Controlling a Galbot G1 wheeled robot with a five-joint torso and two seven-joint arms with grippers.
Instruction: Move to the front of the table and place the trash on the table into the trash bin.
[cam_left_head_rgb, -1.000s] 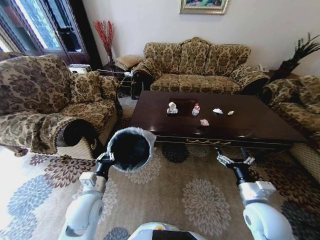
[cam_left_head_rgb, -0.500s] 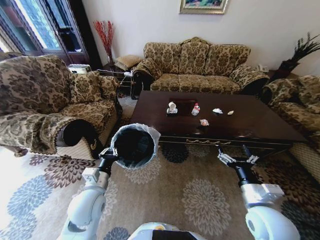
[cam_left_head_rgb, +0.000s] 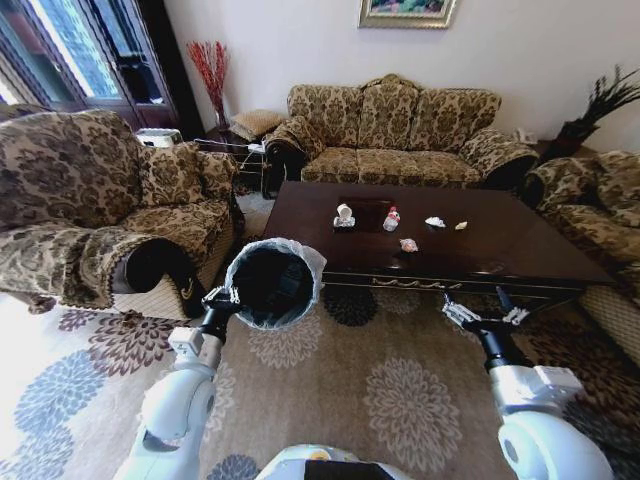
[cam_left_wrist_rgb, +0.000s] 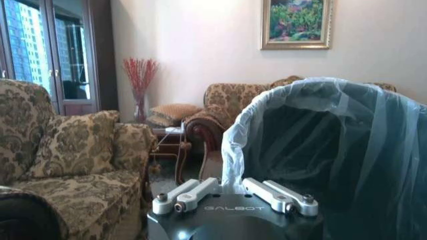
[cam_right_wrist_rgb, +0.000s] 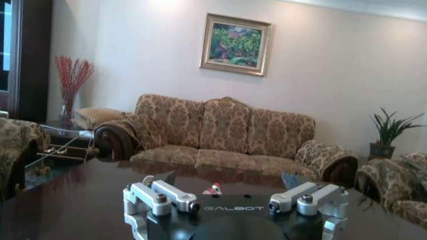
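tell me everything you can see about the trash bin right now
The trash bin is small, round and black, lined with a translucent white plastic bag folded loosely over its rim. The left gripper holds it by the rim, off the floor and tilted so its dark inside, which looks empty, faces the head camera. It hangs above the patterned rug, in front of the table's near left corner, beside the armchair.

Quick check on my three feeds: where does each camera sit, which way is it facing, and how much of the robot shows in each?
Head view: high on the robot, looking forward and down at the table; both arms show, left hand holding the trash bin, right hand open.
Left wrist view: behind the left hand, facing the bin.
Right wrist view: behind the right hand, at tabletop height, facing the sofa.
Shared: sofa and framed painting.
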